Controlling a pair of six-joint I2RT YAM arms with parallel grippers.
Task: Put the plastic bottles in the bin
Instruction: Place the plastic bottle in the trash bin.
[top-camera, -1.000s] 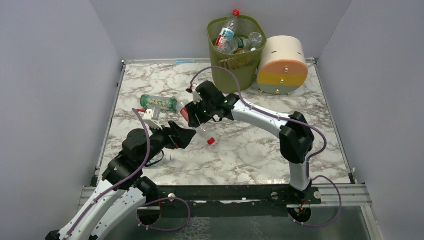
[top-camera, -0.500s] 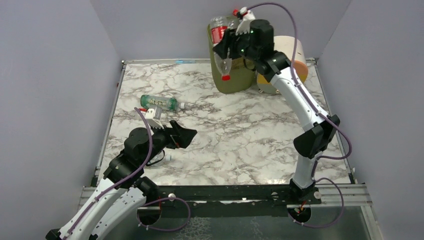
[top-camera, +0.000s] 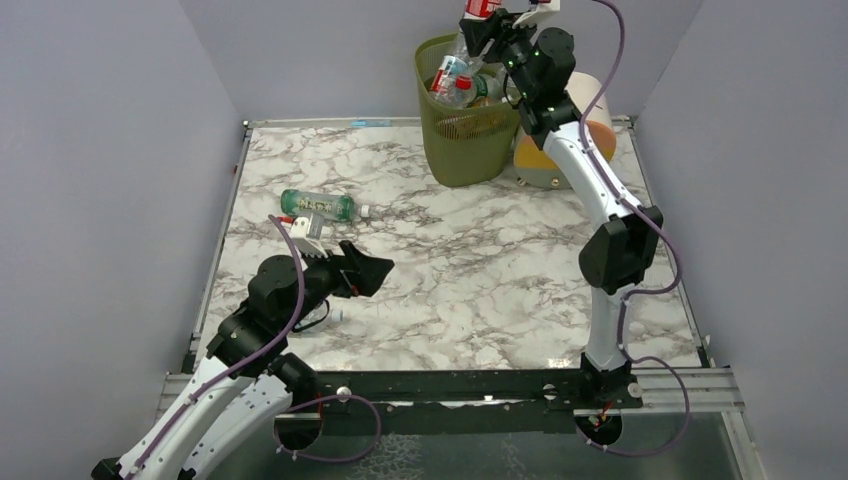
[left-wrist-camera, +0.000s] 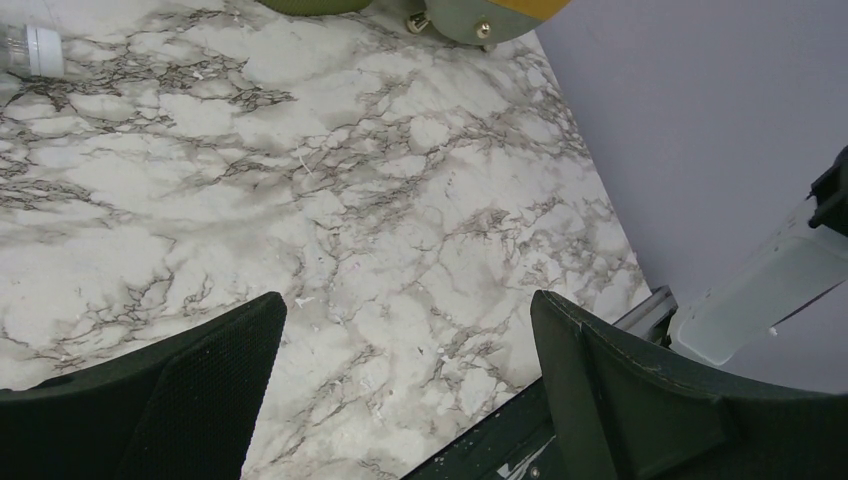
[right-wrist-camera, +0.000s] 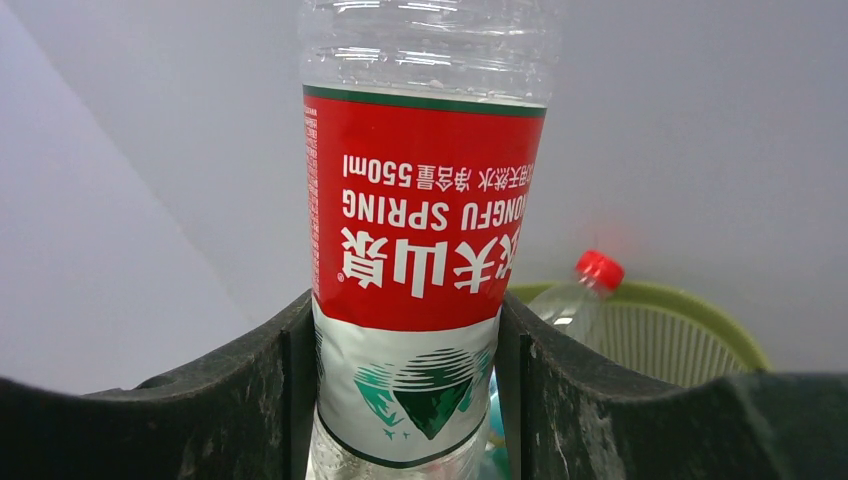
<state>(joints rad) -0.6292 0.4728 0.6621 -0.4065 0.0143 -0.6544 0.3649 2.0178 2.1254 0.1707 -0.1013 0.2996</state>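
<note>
r gripper (right-wrist-camera: 405, 345) clamped on red-label nongfu spring bottle (right-wrist-camera: 425, 220), held above olive mesh bin (top-camera: 468, 150). l gripper (left-wrist-camera: 405, 308) jaws wide, well above marble table (left-wrist-camera: 330, 200).

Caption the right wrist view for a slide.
Right claw clamps a red-labelled bottle, green bin just beyond.

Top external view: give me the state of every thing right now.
Olive-green mesh bin: upright, several bottles inside.
Red-labelled clear plastic bottle: gripped, raised above the bin, not yet in.
Right pincer: shut on that bottle.
Left pincer: open, empty.
Green-labelled clear bottle: lying on the marble table.
</note>
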